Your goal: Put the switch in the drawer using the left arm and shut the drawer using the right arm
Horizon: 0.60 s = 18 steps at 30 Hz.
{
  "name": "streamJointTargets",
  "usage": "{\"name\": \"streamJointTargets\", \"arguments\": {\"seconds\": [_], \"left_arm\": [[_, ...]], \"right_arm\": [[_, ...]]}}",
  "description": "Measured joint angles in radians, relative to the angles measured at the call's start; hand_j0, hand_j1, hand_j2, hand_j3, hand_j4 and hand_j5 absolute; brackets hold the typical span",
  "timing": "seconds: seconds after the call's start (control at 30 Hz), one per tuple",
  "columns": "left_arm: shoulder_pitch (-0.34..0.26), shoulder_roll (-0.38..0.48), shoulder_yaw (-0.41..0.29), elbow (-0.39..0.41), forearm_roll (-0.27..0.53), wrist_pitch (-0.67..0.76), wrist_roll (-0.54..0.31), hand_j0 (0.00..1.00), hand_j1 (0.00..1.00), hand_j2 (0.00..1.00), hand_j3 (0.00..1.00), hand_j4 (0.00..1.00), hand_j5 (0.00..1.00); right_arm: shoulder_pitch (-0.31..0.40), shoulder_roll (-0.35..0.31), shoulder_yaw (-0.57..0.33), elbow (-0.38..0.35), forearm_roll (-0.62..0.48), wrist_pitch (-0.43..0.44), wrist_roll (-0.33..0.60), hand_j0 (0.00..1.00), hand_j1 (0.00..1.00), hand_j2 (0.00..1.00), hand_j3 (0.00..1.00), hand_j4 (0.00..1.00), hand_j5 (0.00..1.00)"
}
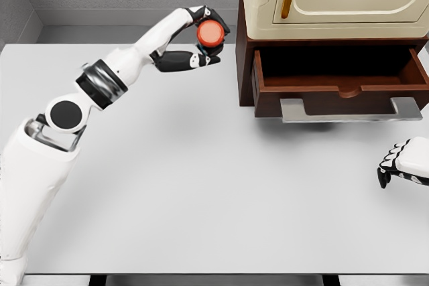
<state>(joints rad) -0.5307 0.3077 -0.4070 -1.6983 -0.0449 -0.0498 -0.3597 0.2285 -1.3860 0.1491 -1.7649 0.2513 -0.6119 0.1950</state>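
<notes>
Carrying step under way: left hand grips the red switch, raised above the table, just left of the open drawer. Next: carry right, release inside. Right hand rests near right, fingers curled, empty.

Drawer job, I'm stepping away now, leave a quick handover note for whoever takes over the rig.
Left robot hand: shut on the switch, raised above the table, left of the cabinet.
Right robot hand: resting at the right edge, holding nothing, fingers curled.
Drawer: pulled open, looks empty.
Done: switch picked up.
Left: carry the switch into the drawer, release, then push the drawer shut with the right.
</notes>
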Motion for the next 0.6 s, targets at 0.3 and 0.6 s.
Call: {"name": "streamJointTargets", "arguments": {"seconds": [0.3,0.6], "left_arm": [[-0.012,-0.078,-0.028,-0.017,-0.183,0.012,0.000,0.38,0.38,0.38,0.38,0.38,0.38],[-0.023,-0.108,-0.072,-0.047,-0.336,0.012,0.000,0.36,0.36,0.36,0.36,0.36,0.36]], "right_arm": [[0.000,0.000,0.000,0.001,0.000,0.000,0.000,0.37,0.37,0.37,0.37,0.37,0.37],[0.000,0.000,0.000,0.001,0.000,0.000,0.000,0.37,0.37,0.37,0.37,0.37,0.37]]}}
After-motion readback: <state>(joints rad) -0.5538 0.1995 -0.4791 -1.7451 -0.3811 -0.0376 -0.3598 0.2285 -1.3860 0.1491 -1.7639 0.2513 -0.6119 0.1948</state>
